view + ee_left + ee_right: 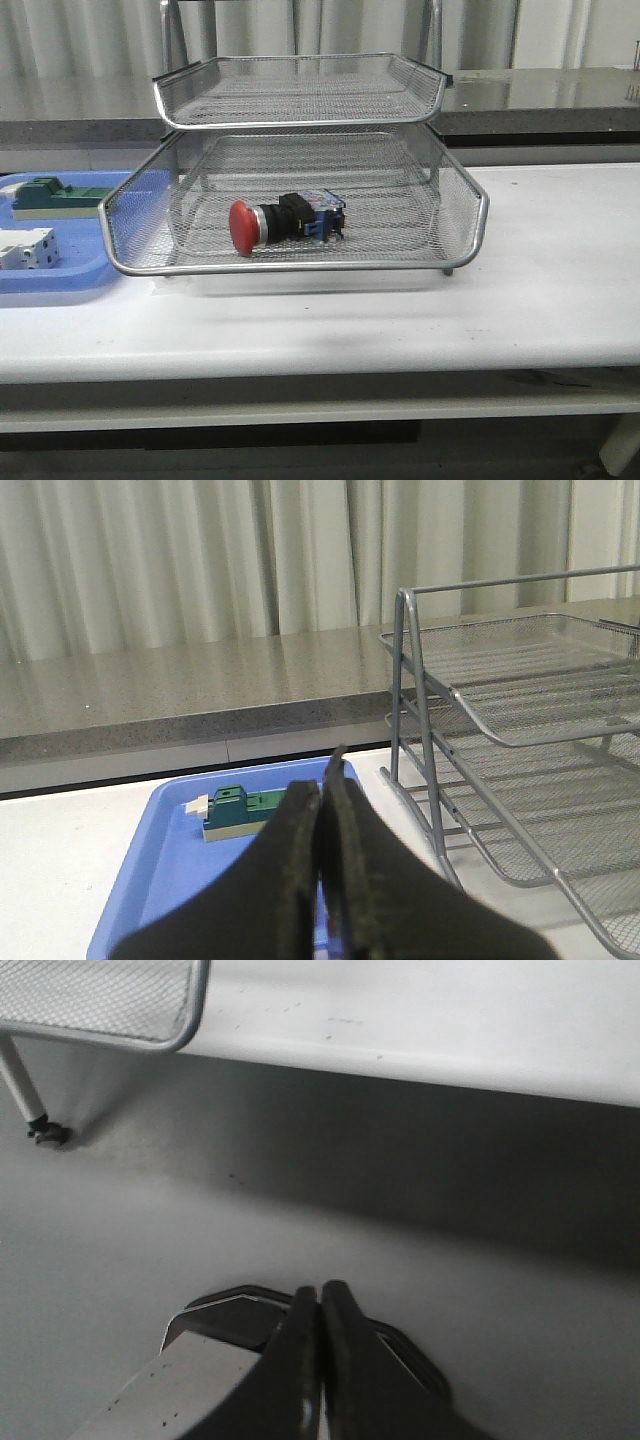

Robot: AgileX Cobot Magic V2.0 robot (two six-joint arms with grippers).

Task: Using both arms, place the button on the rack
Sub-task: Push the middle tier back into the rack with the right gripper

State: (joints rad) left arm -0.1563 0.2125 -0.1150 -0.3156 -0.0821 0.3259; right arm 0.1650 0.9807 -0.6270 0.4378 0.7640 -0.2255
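The button [285, 221], with its red mushroom head toward the left and its blue-black block behind, lies on its side on the lowest tier of the silver wire-mesh rack [300, 266]. No arm shows in the front view. In the left wrist view my left gripper [322, 792] is shut with nothing between its fingers, off to the side of the rack [480, 730] and over the blue tray. My right gripper [320, 1295] is shut and empty too, low near a corner of the rack [150, 1038] and a leg of the table. The button is hidden from both wrist views.
A blue plastic tray [70, 280] sits left of the rack, holding a green flat component [55, 196] and a white switch block [25, 248]. The tray [160, 860] and green part [240, 810] also show in the left wrist view. A grey counter and curtains stand behind.
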